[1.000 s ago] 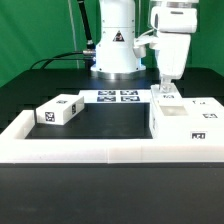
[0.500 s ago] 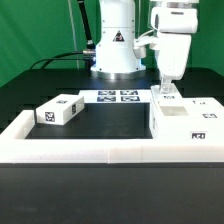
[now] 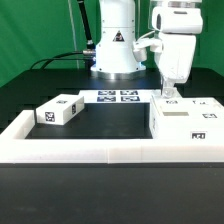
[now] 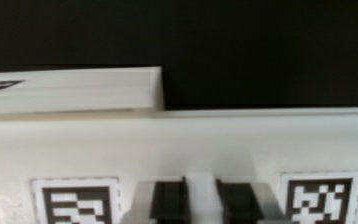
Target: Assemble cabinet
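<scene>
The white cabinet body (image 3: 186, 122) sits at the exterior view's right, against the white rim. My gripper (image 3: 167, 93) hangs straight down over its back left corner. In the wrist view the two dark fingers (image 4: 165, 203) stand close together with a thin white wall of a tagged cabinet part (image 4: 176, 145) between them, so my gripper (image 4: 202, 203) is shut on that part. Square tags flank the fingers on both sides. A loose white tagged block (image 3: 59, 111) lies at the exterior view's left, far from the gripper.
The marker board (image 3: 118, 97) lies flat behind the work area, in front of the robot base (image 3: 116, 50). A low white rim (image 3: 80, 151) borders the black table along the front and left. Another white panel edge (image 4: 78, 90) shows beyond the held part.
The gripper and the white part in it have shifted slightly toward the exterior view's near side over the cabinet body. The jaws have stayed shut. The left block has not moved.
</scene>
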Motion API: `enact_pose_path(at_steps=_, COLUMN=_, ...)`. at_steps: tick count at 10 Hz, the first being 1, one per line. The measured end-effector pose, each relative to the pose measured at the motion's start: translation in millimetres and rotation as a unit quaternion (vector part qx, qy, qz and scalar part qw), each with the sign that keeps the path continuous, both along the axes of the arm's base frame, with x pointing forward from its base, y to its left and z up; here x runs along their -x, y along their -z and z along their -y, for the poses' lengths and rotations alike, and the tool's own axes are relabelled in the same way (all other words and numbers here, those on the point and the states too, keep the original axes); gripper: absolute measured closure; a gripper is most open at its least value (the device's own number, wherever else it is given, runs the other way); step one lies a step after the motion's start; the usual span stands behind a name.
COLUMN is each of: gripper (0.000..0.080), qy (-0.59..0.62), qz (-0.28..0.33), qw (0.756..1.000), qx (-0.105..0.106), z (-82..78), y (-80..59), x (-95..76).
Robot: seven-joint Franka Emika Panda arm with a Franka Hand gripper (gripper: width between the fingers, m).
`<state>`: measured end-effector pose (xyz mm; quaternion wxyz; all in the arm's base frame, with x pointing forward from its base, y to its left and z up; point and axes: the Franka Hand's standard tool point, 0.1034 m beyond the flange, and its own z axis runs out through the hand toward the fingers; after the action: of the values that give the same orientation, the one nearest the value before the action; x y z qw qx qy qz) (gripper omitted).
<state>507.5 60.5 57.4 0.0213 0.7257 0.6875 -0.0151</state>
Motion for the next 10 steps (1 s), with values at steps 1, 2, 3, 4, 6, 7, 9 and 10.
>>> enact_pose_path(at_steps=1, gripper=0.0728, qy=0.0, qz=0.003, qw=1.0, qx=-0.001, z=0.7, y=-0.2, x=-8.4)
enact_pose_path(at_steps=2, gripper=0.0728, qy=0.0, qz=0.006, qw=1.0, qx=-0.001, z=1.0, y=-0.4, x=-15.9)
enact_pose_path(at_steps=3, gripper=0.0728, qy=-0.001, qz=0.007, qw=1.0, qx=-0.001, z=1.3, y=-0.3, x=-23.8)
enact_pose_path(at_steps=4, gripper=0.0728, qy=-0.002, qz=0.009, qw=1.0, qx=-0.001, z=1.7, y=-0.7, x=-30.4)
enact_pose_path(at_steps=6, gripper=0.0728, qy=0.0, qz=0.014, qw=1.0, qx=-0.002, z=2.3, y=-0.6, x=-40.2)
enact_pose_path(at_steps=7, gripper=0.0727, qy=0.001, qz=0.017, qw=1.0, qx=-0.003, z=2.6, y=-0.7, x=-46.2)
enact_pose_path(at_steps=9, gripper=0.0727, qy=0.003, qz=0.018, qw=1.0, qx=-0.002, z=3.5, y=-1.0, x=-57.0)
enact_pose_path(at_steps=10, gripper=0.0727, qy=0.003, qz=0.019, qw=1.0, qx=-0.001, z=3.8, y=-1.3, x=-60.4)
